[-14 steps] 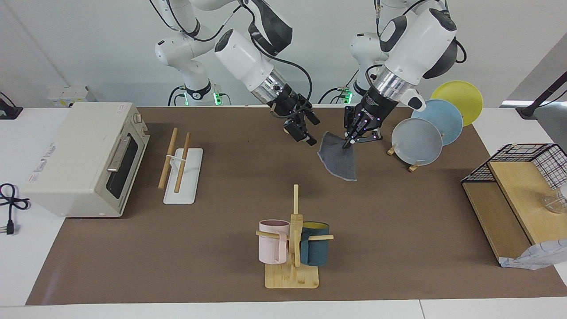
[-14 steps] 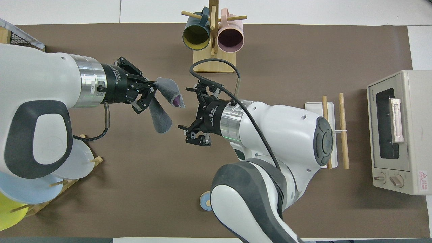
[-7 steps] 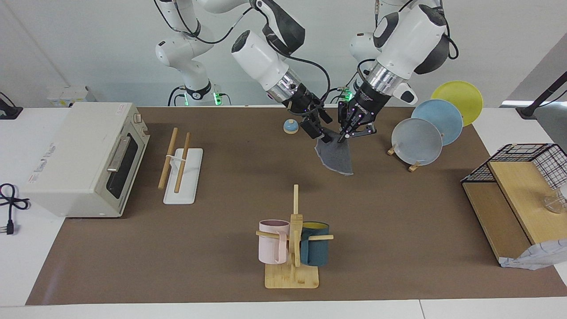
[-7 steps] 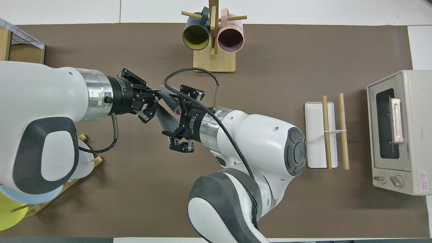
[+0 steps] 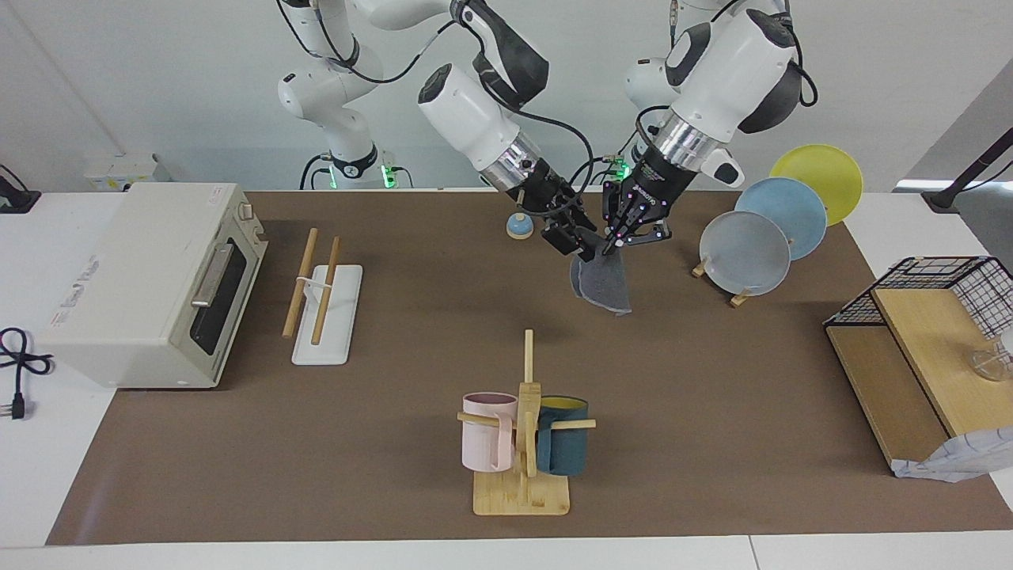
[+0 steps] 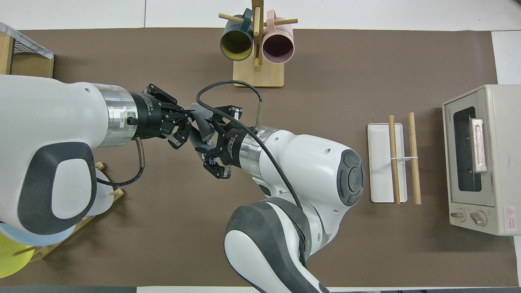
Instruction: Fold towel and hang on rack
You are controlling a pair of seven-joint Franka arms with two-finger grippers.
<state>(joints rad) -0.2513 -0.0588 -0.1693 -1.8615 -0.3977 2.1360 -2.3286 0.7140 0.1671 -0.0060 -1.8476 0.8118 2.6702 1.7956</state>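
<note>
The towel (image 5: 605, 289) (image 6: 199, 114) hangs dark grey face outward above the middle of the table, bunched into a narrow drape. My left gripper (image 5: 611, 247) (image 6: 188, 118) is shut on its top edge and holds it up. My right gripper (image 5: 584, 247) (image 6: 208, 136) has come in right beside the left one, at the same top edge of the towel, and touches the cloth. The rack (image 5: 320, 289) (image 6: 401, 158), two wooden rods over a white base, stands bare toward the right arm's end of the table, next to the oven.
A toaster oven (image 5: 150, 281) sits at the right arm's end. A mug tree (image 5: 525, 427) with two mugs stands farther from the robots than the towel. A plate stand (image 5: 744, 252), a wire basket (image 5: 934, 297) and a white cloth (image 5: 950, 463) are at the left arm's end. A small blue knob (image 5: 519, 227) lies near the robots.
My right gripper swung in from beside the towel to its top edge and its jaws narrowed. The towel rose slightly toward the robots and hangs narrower now.
</note>
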